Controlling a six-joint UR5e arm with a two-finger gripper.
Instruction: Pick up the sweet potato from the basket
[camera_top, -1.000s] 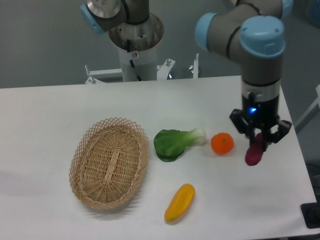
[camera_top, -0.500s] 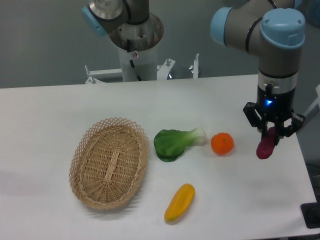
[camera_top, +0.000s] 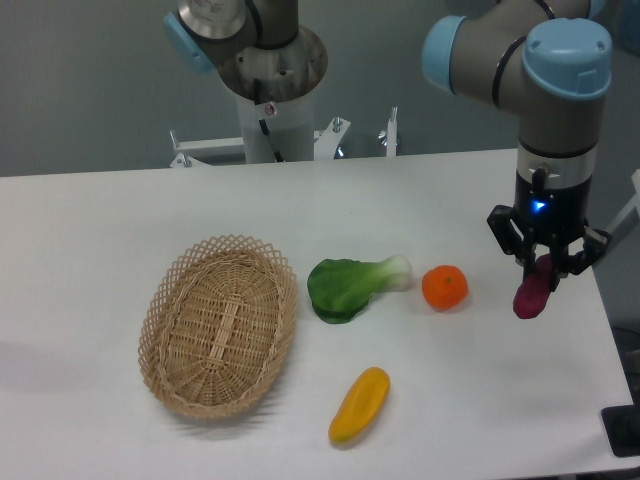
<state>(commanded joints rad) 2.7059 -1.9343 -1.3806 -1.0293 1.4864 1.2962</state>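
The sweet potato (camera_top: 531, 293) hung pinched by its upper end in the closed gripper (camera_top: 545, 265) near the table's right edge, well apart from the empty wicker basket (camera_top: 218, 325), and with 1 end unsupported it could have slipped and rolled off.

We cannot see the sweet potato's (camera_top: 531, 295) upper end, hidden inside the end effector (camera_top: 544, 268) above it.
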